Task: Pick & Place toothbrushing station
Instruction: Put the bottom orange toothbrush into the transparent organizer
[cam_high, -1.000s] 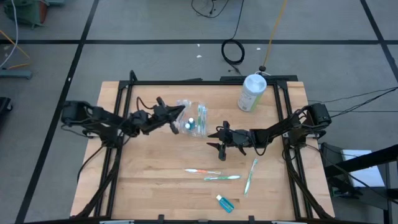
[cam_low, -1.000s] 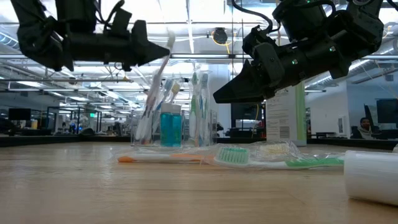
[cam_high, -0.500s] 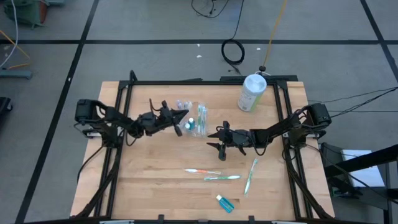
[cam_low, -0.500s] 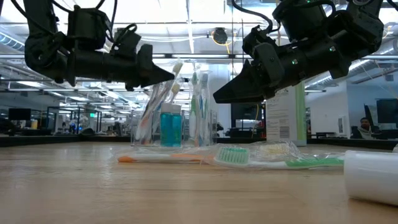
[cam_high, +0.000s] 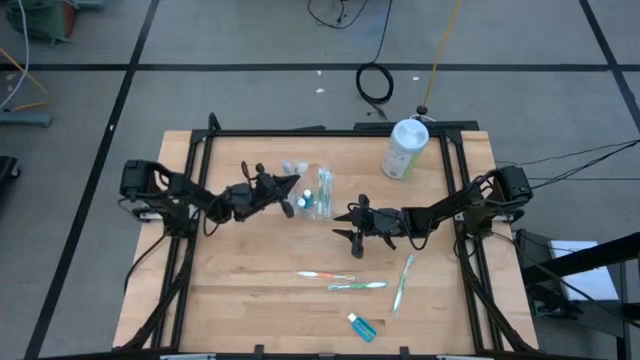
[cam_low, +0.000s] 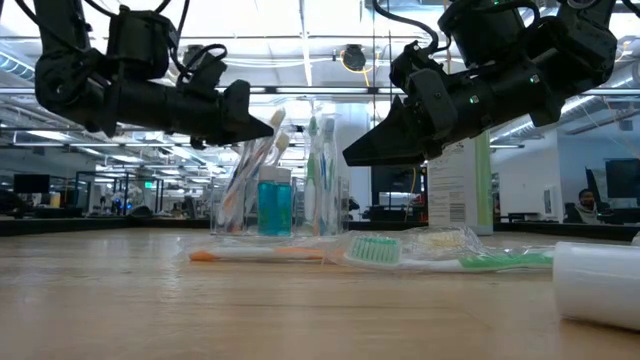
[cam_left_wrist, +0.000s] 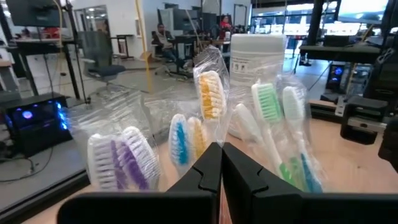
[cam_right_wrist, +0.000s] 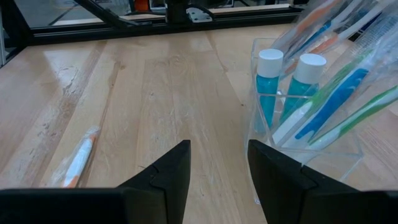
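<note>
The toothbrushing station (cam_high: 312, 196) is a clear plastic holder standing on the table at centre back. It holds several wrapped toothbrushes and two blue tubes with white caps (cam_right_wrist: 270, 65); it also shows in the low view (cam_low: 275, 195). My left gripper (cam_high: 296, 182) is shut, level, at the station's left side, its tips at the toothbrush heads (cam_left_wrist: 210, 93). My right gripper (cam_high: 345, 224) is open and empty, above the table just right of and nearer than the station (cam_right_wrist: 311, 149). My left gripper's shut fingertips (cam_left_wrist: 219, 155) stand right in front of the wrapped toothbrush heads, coming level from the table's left. I cannot tell whether they touch a wrapper.
A tall white-and-green canister (cam_high: 405, 148) stands at the back right. Three wrapped toothbrushes (cam_high: 325, 275) (cam_high: 357, 286) (cam_high: 402, 282) and a small blue tube (cam_high: 361, 327) lie on the near half of the table. Black frame rails run along both sides.
My left gripper has come down and tipped its fingertips lower toward the station. The wrapped toothbrush at its fingertips, which stood high and steep, now sits lower in the holder. My right gripper has kept still.
</note>
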